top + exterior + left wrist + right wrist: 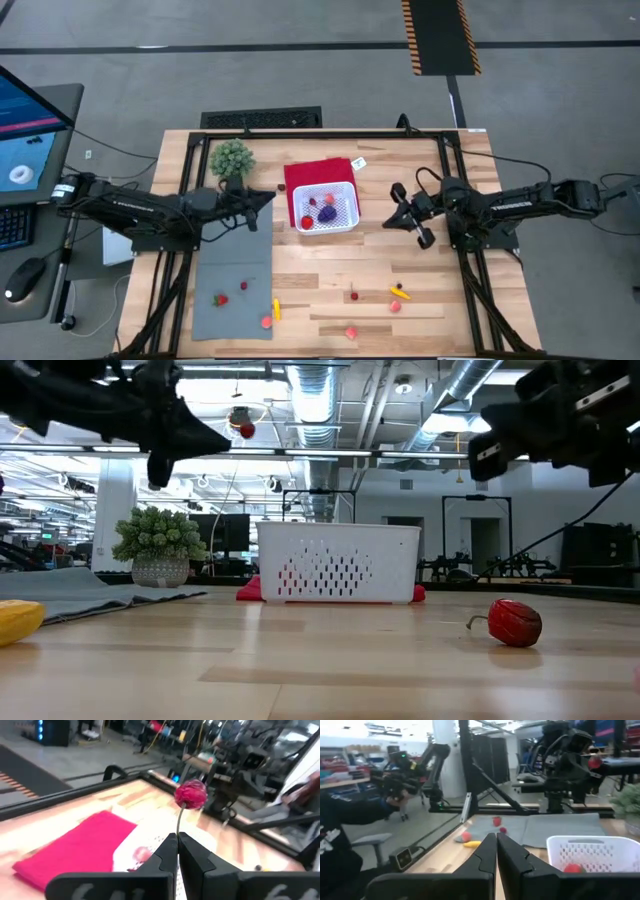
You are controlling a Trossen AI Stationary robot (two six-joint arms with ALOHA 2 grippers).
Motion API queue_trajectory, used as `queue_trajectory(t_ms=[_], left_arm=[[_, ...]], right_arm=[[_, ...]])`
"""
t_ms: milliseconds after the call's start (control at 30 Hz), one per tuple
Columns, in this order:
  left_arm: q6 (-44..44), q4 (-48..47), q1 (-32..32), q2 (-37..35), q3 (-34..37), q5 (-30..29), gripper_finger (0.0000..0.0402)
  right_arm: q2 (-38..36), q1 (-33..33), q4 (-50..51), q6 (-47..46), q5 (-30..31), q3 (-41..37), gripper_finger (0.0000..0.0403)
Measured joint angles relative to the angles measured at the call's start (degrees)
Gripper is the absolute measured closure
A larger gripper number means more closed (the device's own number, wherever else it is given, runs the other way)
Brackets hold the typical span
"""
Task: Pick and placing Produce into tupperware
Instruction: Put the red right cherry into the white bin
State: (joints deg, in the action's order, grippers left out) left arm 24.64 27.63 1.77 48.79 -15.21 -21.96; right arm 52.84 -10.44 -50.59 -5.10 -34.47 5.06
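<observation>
my left gripper (178, 839) is pressed together on the thin stem of a small red cherry-like fruit (190, 795), which stands up from the fingertips on its stalk. in the high view this gripper hangs just beside the near left edge of the white tupperware (345, 222), not yet over it. the tupperware sits on a red cloth (312, 172) near the middle of the table (420, 300), with a few red pieces and a purple one (327, 212) already inside.

to do this step well, i judge i should carry the fruit fully past the latticed wall until it sits over the open middle, keeping high enough that the dangling grip clears the rim. because i'm holding only a stem, the fruit can swing or slip, so a slow, level move suits it. then lower a little before spreading the fingers, so it drops in and doesn't bounce out.

my right gripper (420, 219) waits on the other side of the tupperware, fingers closed on nothing i can see. more produce lies on the grey mat (235, 290) and the bare wood nearby.
</observation>
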Motion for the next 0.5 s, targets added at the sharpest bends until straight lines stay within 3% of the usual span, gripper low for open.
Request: queue_trajectory(t_ms=[333,500], left_arm=[[-4.6,-6.1,-5.3,6.0,-8.0,6.6,0.0401],[-4.2,-13.2,-7.0,12.8,-14.2,9.5,0.0401]], right_arm=[[7.7,-2.1,0.3,-0.6,5.0,0.0,0.0371],[13.3,-2.1,-6.1,0.6,6.0,0.0,0.037]])
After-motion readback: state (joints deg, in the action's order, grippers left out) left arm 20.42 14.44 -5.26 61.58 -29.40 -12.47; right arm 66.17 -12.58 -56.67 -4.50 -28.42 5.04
